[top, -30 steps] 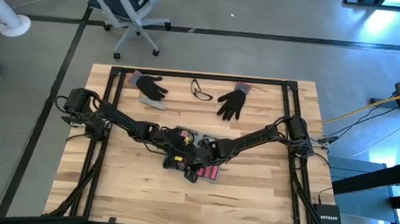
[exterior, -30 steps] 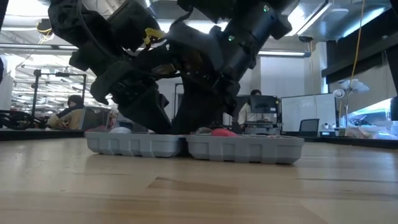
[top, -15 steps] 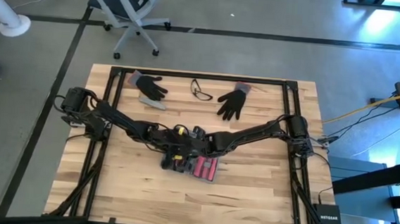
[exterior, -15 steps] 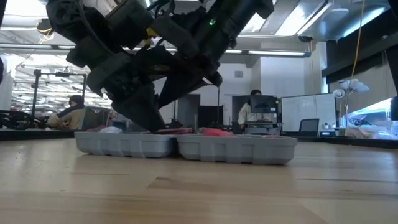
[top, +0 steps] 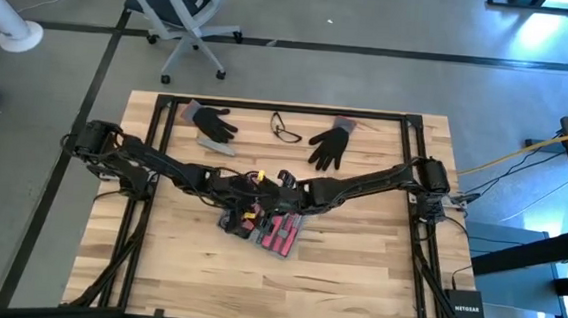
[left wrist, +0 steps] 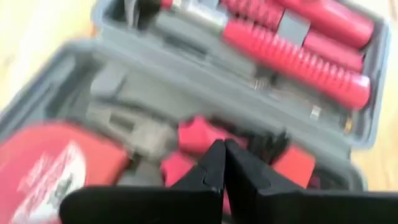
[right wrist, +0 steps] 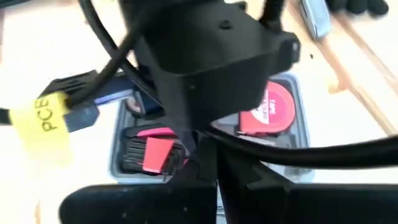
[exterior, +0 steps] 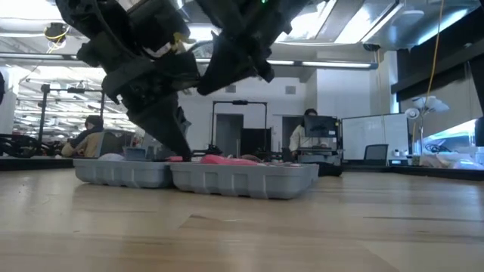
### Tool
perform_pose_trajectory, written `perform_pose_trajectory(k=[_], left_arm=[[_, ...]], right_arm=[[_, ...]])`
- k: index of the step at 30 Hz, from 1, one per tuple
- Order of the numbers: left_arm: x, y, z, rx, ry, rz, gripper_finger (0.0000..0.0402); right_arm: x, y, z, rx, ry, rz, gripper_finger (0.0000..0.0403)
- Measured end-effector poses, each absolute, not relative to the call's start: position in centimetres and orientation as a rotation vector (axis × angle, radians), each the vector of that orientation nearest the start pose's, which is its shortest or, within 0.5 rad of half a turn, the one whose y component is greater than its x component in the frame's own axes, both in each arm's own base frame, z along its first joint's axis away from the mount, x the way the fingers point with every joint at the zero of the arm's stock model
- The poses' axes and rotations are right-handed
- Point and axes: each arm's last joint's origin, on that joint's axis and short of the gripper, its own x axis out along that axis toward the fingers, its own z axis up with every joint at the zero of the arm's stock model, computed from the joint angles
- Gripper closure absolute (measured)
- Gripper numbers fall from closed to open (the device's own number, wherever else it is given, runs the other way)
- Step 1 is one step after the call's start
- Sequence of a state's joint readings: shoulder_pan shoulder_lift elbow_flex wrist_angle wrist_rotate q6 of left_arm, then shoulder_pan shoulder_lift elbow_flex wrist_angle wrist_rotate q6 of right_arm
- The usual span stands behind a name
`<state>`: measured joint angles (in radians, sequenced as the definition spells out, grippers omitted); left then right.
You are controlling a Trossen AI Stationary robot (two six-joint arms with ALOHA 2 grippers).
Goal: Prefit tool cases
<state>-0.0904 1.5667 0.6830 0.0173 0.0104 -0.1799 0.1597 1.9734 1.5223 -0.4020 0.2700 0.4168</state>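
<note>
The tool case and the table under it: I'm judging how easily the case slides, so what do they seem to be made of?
The tool case looks like moulded grey plastic with a matt finish: its side wall is ribbed and its inside has shaped recesses. The table looks like light wood, laid in butcher-block strips with visible grain; its smooth top shows a slight sheen, perhaps sealed.
</note>
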Motion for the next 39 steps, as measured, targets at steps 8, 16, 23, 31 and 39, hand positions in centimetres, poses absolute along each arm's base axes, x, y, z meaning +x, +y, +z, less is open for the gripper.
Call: perform_pose_trajectory(k=[8, 16, 23, 31, 39], left_arm=[[26.2, -1.4, 16.0, -0.178, 0.952, -0.006, 0.0401], [25.6, 0.4, 18.8, -0.042, 0.926, -0.150, 0.0347], [28.3, 2.0, 18.1, -0.015, 0.941, -0.275, 0.0277], [29.7, 1.9, 18.7, -0.142, 0.963, -0.453, 0.0266], [30.3, 1.3, 15.7, -0.121, 1.054, -0.530, 0.0265]], right_arm=[[42.3, 5.7, 22.7, 0.269, 0.809, -0.322, 0.0403], [39.9, 4.5, 25.3, 0.229, 0.848, -0.378, 0.0403], [37.5, 4.2, 28.4, 0.244, 0.849, -0.393, 0.0403], [36.5, 4.1, 29.6, 0.269, 0.844, -0.405, 0.0403], [36.5, 4.1, 29.6, 0.271, 0.839, -0.403, 0.0403]])
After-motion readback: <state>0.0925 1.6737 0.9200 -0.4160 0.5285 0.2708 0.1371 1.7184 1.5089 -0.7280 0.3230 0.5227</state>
